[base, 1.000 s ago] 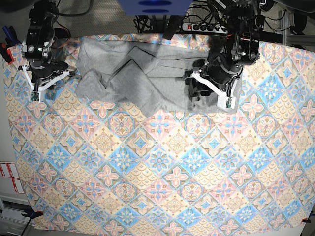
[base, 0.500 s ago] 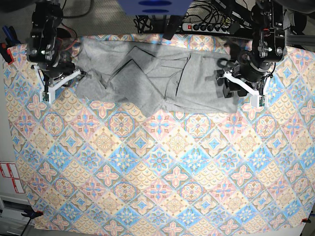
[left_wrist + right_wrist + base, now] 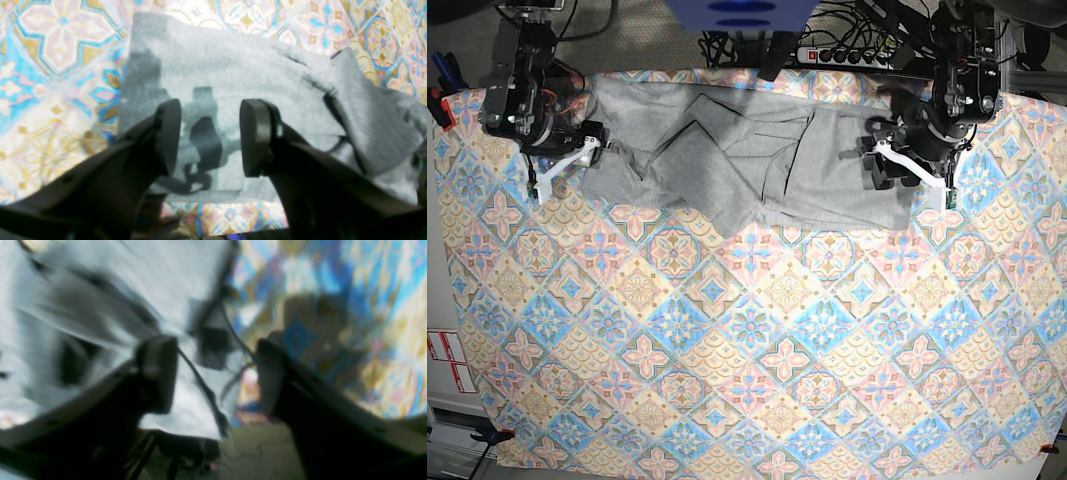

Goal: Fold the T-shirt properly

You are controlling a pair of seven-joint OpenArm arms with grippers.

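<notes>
The grey T-shirt [image 3: 737, 160] lies crumpled, with folds, at the far middle of the table; no lettering shows. My left gripper [image 3: 870, 165] hovers open over the shirt's right end. In the left wrist view its two pads stand apart over a flat grey flap [image 3: 213, 76], and the left gripper [image 3: 211, 138] holds nothing. My right gripper [image 3: 594, 140] is at the shirt's left end. The right wrist view is blurred. There the right gripper [image 3: 213, 376] is open, one finger over the grey cloth [image 3: 100, 283] and one past its edge.
The colourful tile-patterned tablecloth [image 3: 747, 350] covers the table. A power strip [image 3: 847, 55] and cables lie behind the far edge. A blue object [image 3: 742, 15] hangs above the far middle. The shirt's left end stops well short of the table's far left side.
My left arm has swung right, from over the shirt's right half to its right end. My right arm has moved in from the left onto the shirt's left end. The shirt's right half lies flatter.
</notes>
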